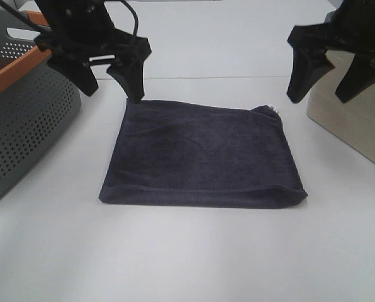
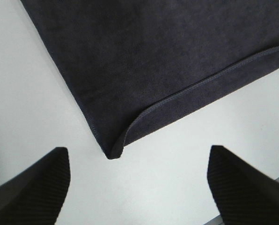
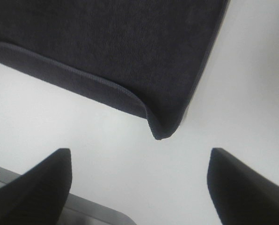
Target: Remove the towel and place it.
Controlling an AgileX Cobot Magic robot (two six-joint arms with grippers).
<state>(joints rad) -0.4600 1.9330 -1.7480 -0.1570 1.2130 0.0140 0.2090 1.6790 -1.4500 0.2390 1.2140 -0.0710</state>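
Observation:
The towel [image 1: 200, 154] is dark navy and lies flat and folded on the white table, with a small white tag [image 1: 274, 108] at its far right corner. My left gripper [image 1: 112, 93] hangs open well above the towel's near left corner, nothing between its fingers. In the left wrist view the near left corner of the towel [image 2: 167, 61] lies ahead of the open left gripper [image 2: 137, 187]. My right gripper [image 1: 319, 97] is open and empty, raised beside the near right corner. The right wrist view shows the towel [image 3: 106, 47] corner in front of the spread right gripper [image 3: 139, 187].
A grey perforated basket [image 1: 24, 126] with an orange rim stands at the left edge. A beige container [image 1: 357, 119] stands at the right edge, behind the right gripper. Bare white table surrounds the towel.

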